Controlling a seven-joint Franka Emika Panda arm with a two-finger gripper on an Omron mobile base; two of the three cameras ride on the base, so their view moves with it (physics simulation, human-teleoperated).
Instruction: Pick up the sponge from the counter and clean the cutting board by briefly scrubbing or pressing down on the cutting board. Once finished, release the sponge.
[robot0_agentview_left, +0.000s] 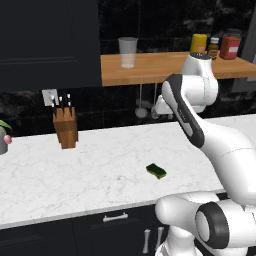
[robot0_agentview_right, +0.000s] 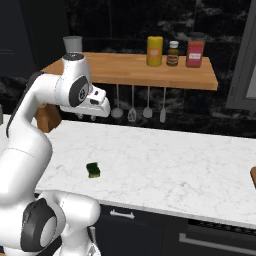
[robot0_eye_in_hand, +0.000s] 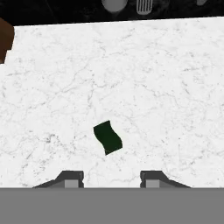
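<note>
On counter (robot0_agentview_left: 100, 170), near front edge: sponge (robot0_agentview_left: 157, 171) lying flat, untouched. Gripper (robot0_eye_in_hand: 112, 179) high above it, fingers spread apart, empty. Cutting board (robot0_agentview_right: 253, 176) sliver far right.

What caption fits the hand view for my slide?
Open gripper hovers high above the dark green sponge lying on the white marble counter.

Sponge (robot0_agentview_left: 157, 171) on counter (robot0_agentview_left: 100, 165) near front edge — knife block (robot0_agentview_left: 65, 128) behind-left, wall shelf (robot0_agentview_right: 135, 70) above.
</note>
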